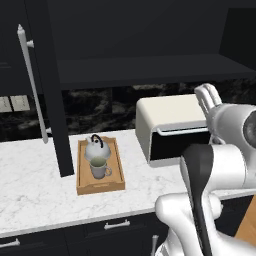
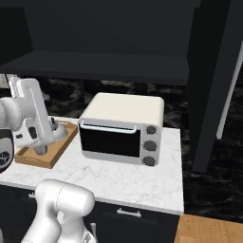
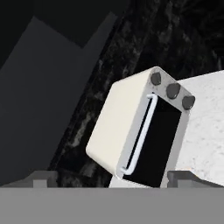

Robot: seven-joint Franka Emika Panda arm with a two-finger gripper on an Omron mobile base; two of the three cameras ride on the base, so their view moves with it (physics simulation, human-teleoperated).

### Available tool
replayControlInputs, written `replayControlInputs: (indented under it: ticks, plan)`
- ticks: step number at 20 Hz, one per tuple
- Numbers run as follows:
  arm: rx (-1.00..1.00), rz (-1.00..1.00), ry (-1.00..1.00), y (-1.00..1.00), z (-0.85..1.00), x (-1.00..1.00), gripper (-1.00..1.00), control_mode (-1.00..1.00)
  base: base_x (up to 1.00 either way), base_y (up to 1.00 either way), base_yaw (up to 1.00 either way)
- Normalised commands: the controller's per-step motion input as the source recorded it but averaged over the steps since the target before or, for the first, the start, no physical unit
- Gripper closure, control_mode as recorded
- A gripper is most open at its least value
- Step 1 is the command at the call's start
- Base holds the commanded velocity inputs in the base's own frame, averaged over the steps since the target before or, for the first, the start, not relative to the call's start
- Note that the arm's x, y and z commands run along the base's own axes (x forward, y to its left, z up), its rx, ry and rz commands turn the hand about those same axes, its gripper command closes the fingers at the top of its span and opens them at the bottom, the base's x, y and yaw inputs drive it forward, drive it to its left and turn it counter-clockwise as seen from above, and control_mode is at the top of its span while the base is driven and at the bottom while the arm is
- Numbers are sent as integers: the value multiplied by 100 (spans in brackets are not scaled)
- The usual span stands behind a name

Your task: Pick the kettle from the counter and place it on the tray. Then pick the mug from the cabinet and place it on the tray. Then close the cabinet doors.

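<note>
From my remote station I see the wooden tray [image 1: 82,172] resting on the white marble worktop [image 1: 35,195], with the kettle [image 1: 95,149] sitting at its far end and the mug [image 1: 99,168] just in front of it, handle pointing right; both stand upright inside the tray rim. In the right base view the tray [image 2: 47,154] lies at the left end of the worktop, partly hidden behind the arm. The hand [image 3: 111,177] is raised above the worktop and well apart from the tray, off to the tray's right, and it looks down at the cream toaster oven [image 3: 131,127] with its three dark knobs and silver door handle. Its two finger tips [image 3: 41,178] stand far apart at the bottom of the hand view, fully spread, and nothing is between them. The toaster oven [image 1: 170,125] stands to the right of the tray, against the dark stone backsplash. The cabinet [image 1: 150,67] above shows its dark inner shelf, and both doors are swung open: the left door [image 1: 52,85] with its long silver bar handle [image 1: 31,85] hangs over the worktop just left of the tray, and the right door [image 2: 213,85] stands out past the right end of the worktop.
</note>
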Motion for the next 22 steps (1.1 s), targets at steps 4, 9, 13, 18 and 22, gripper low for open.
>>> replayControlInputs:
  ticks: [4,9,13,18,22]
  plan:
    - [43,-20,-8,-66,9,-36,-100,-100,0,0,0]
    - [33,-12,-22,-61,17,-50,-100,-100,0,0,0]
    - [24,-11,-16,-59,25,-54,-100,-100,0,0,0]
    - [19,-18,-2,-59,24,-48,-100,-100,0,0,0]
    - [13,-25,0,-58,22,-45,-100,-100,0,0,0]
